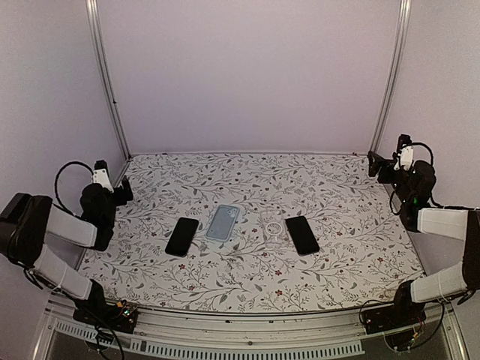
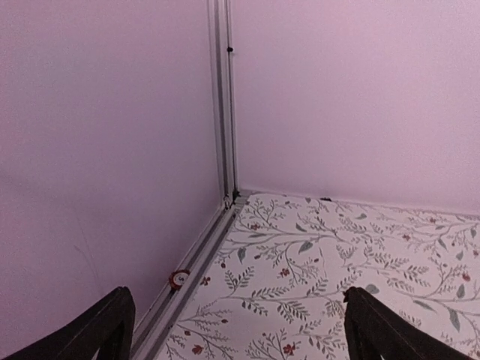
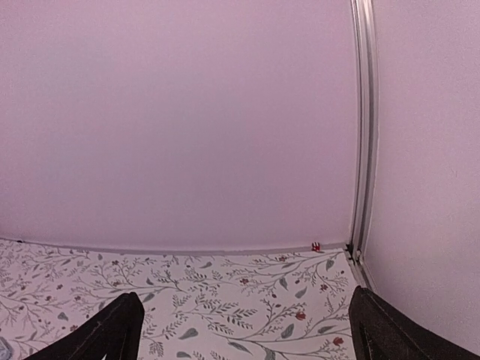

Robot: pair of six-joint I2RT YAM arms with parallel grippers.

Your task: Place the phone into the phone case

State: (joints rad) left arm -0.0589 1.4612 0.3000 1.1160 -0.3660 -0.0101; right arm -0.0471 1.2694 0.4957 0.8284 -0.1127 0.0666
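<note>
A flowered counter (image 1: 352,255) sat between plain lilac walls (image 1: 247,75).
A black phone (image 1: 182,236) lay just beside the grey case (image 1: 223,223), with a second phone (image 1: 301,235) farther right; the left fingers (image 2: 105,334) and right fingers (image 3: 112,334) stood wide, holding nothing.

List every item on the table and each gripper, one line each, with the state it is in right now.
Left phone: lying flat, not in a case.
Right phone: lying flat, not in a case.
Grey-blue case: lying flat, no phone in it.
Clear case: lying flat, faint, seemingly empty.
Left gripper: open, holding nothing.
Right gripper: open, holding nothing.
</note>
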